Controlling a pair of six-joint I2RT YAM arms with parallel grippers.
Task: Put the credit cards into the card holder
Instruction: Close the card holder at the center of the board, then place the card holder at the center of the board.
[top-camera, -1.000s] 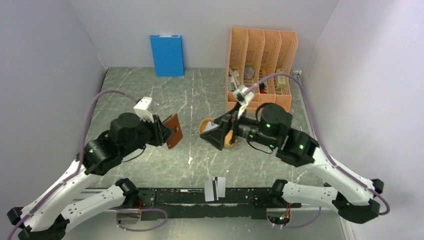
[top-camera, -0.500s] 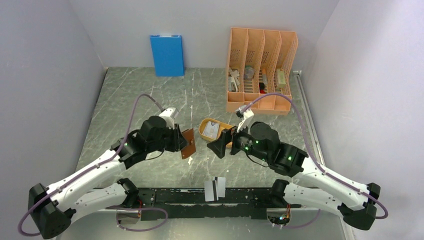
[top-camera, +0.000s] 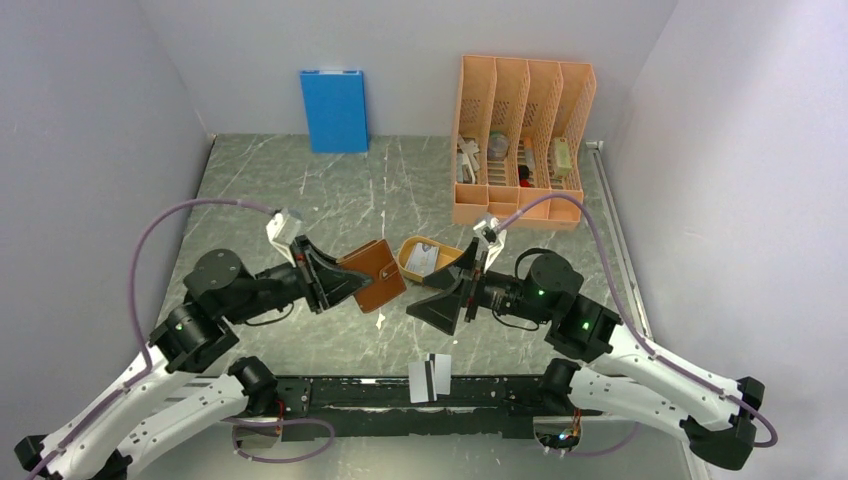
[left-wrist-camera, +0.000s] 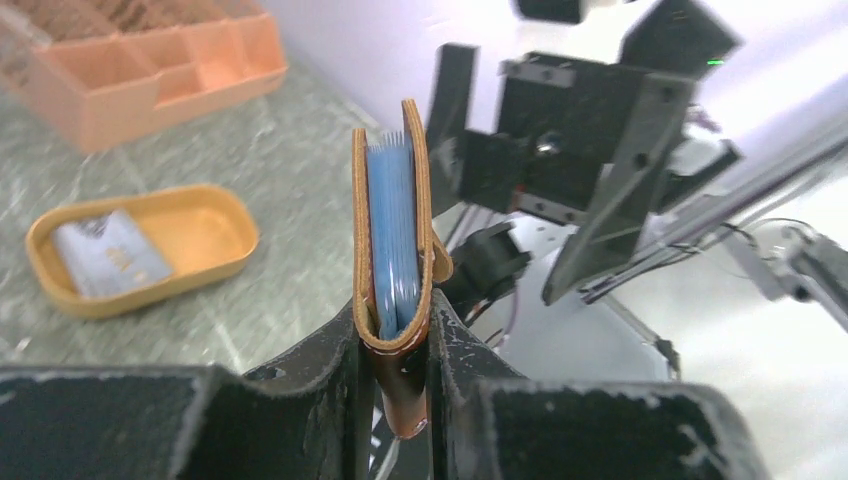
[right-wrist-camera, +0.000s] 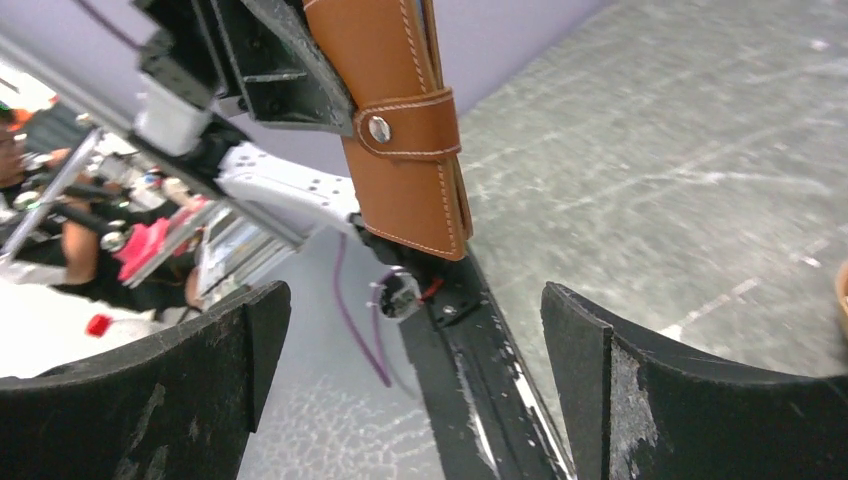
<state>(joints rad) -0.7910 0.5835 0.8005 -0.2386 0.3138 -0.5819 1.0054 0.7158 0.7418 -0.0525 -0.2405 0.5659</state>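
Note:
My left gripper (top-camera: 338, 280) is shut on the brown leather card holder (top-camera: 373, 272) and holds it above the table, snap side up. In the left wrist view the card holder (left-wrist-camera: 395, 330) stands on edge between my fingers, with blue cards (left-wrist-camera: 393, 235) inside. My right gripper (top-camera: 438, 305) is open and empty, just right of the holder, facing it; its wrist view shows the holder (right-wrist-camera: 405, 120) with its round snap ahead. A pale card (top-camera: 423, 261) lies in the orange oval tray (top-camera: 412, 270). A white card with a black stripe (top-camera: 430, 377) lies at the near edge.
A tall orange file rack (top-camera: 522, 140) stands at the back right. A big blue box (top-camera: 334, 110) leans on the back wall. Grey walls close in the left and right sides. A black rail (top-camera: 400, 395) runs along the near edge.
My left arm has risen and turned the card holder flat, snap side up. My right gripper has lowered and moved slightly toward the near edge, still facing the holder.

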